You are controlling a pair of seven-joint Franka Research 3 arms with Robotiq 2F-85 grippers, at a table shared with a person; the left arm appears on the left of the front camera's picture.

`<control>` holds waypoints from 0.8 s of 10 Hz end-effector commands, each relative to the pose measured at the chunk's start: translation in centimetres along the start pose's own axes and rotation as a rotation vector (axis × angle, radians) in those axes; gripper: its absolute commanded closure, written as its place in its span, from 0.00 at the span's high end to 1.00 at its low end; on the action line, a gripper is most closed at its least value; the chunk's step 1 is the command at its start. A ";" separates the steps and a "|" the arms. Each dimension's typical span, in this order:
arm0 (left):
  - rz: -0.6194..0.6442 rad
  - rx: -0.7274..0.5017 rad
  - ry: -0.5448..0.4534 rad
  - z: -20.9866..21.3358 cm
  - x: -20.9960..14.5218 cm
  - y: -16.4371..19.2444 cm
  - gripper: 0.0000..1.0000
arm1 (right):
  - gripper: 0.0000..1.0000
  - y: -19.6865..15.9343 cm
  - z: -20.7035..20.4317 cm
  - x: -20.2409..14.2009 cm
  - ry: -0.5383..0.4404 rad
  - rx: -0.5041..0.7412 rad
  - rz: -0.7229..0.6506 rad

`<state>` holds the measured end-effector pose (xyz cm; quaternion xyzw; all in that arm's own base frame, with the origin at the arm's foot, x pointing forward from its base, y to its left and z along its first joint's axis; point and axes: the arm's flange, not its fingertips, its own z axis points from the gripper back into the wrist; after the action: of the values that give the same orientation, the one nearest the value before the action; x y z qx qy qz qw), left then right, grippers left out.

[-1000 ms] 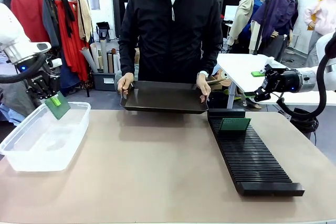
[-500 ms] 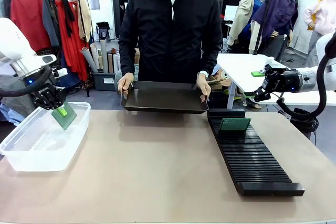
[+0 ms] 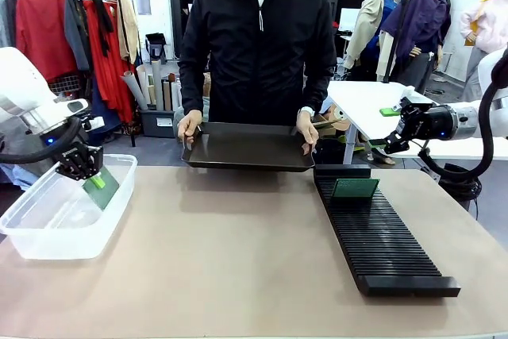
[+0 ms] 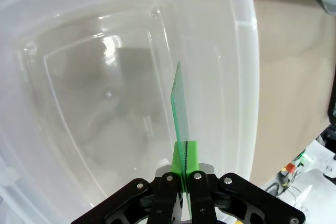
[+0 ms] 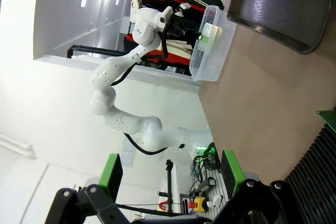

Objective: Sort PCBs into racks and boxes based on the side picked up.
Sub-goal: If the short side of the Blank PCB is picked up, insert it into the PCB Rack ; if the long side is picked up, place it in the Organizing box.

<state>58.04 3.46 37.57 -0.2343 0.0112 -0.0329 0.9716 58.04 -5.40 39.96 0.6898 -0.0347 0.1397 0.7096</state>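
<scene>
**Left arm mid-drop over tub**

Tan tabletop (image 3: 238, 260), person at 12 o'clock holding a dark tray (image 3: 248, 148) by both ends, probably waiting to offer boards. Left gripper (image 3: 89, 176) pinches a PCB (image 4: 181, 114) edge-on between its green pads, hanging it inside the clear tub (image 3: 32, 240) at 9 o'clock; likely a tub-side pick, release looks next. Second PCB (image 3: 355, 188) stands in the black rack (image 3: 385, 244) at 3 o'clock, far end. Right gripper (image 5: 170, 174) parked off-table at 2 o'clock, jaws spread, empty.
</scene>
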 end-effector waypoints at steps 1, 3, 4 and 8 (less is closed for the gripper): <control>-0.010 -0.022 -0.024 -0.7 -0.6 0.6 0.00 | 1.00 0.2 -0.1 0.1 -0.007 0.013 0.021; -0.006 -0.015 -0.031 -0.7 -0.8 0.7 0.00 | 1.00 0.2 -0.1 0.1 -0.007 0.013 0.021; -0.003 -0.010 -0.022 -0.9 -0.8 0.9 0.00 | 1.00 0.2 -0.1 0.1 -0.007 0.013 0.021; 0.009 0.039 -0.010 -1.2 -1.0 1.5 0.04 | 1.00 0.2 -0.1 0.1 -0.007 0.013 0.021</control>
<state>57.51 4.10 35.89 -0.2306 0.0133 -0.0242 0.9727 58.04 -5.40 39.96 0.6898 -0.0347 0.1397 0.7096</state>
